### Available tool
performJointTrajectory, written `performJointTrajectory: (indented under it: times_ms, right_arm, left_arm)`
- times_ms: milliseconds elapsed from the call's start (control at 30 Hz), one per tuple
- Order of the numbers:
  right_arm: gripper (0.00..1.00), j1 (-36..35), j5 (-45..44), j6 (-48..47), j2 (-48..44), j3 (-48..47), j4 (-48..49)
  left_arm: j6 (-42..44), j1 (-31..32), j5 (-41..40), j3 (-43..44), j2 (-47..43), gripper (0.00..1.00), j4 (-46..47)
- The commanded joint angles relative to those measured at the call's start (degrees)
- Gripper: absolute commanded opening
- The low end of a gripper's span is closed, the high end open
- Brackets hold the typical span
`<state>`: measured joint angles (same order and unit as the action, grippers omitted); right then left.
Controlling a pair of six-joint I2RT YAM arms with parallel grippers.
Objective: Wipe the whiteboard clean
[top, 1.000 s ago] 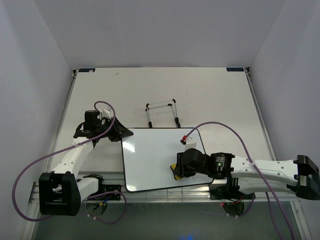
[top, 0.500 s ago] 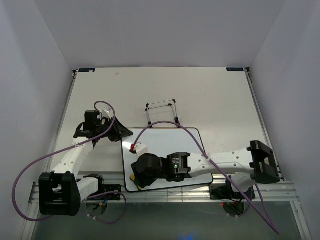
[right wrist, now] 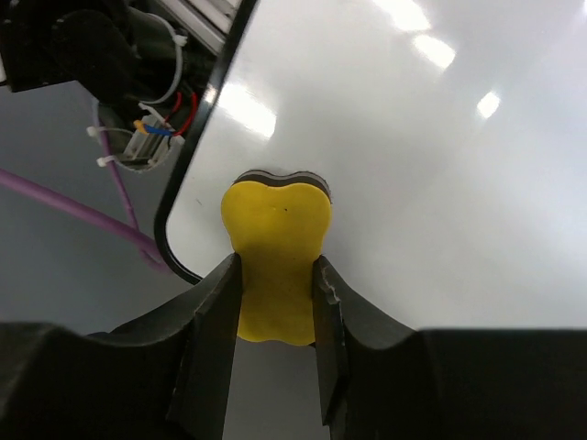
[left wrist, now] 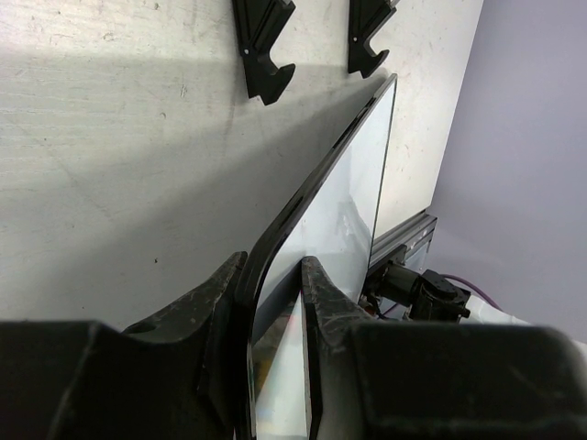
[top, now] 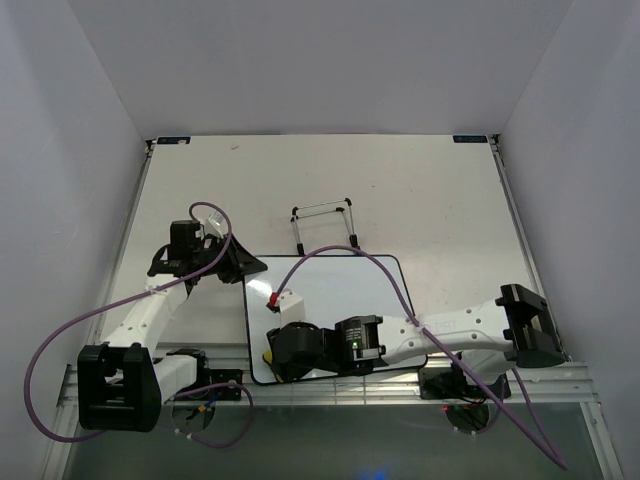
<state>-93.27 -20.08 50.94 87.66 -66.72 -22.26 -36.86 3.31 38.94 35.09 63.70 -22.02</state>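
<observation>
The whiteboard (top: 330, 290) is held up at a tilt near the table's front edge, white with a thin black rim, and no red scribble shows on it. My left gripper (top: 243, 266) is shut on its far-left corner; in the left wrist view the board's rim (left wrist: 312, 192) runs between my fingers. My right gripper (top: 272, 356) is shut on the yellow eraser (right wrist: 275, 243) and presses it on the board near its near-left corner (right wrist: 170, 252). A sliver of the eraser (top: 267, 357) shows from above.
The silver metal easel stand (top: 325, 225) stands just behind the board. Its black feet (left wrist: 261, 46) show in the left wrist view. The aluminium front rail (top: 400, 385) and loose cables (right wrist: 138, 137) lie just past the board's near edge.
My right gripper has swept the eraser from the board's right side to its near-left corner. The left gripper and the board have stayed still.
</observation>
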Motion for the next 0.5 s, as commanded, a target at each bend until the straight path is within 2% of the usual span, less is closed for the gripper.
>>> performJointTrajectory:
  times_ms: [0, 167, 467]
  right_arm:
    - [0.24, -2.26, -6.99, 6.36, 1.11, -0.60, -11.21]
    - [0.24, -4.37, -10.60, 11.81, 3.05, -2.28, -20.01]
    - [0.25, -3.06, -9.46, 17.44, -4.94, 10.45, -19.14]
  left_arm:
    - [4.69, 0.91, -8.18, -0.11, -0.51, 0.00, -1.18]
    - [4.69, 0.91, -8.09, -0.11, -0.51, 0.00, -1.18]
    - [4.78, 0.91, -7.56, -0.20, -0.60, 0.00, -1.09]
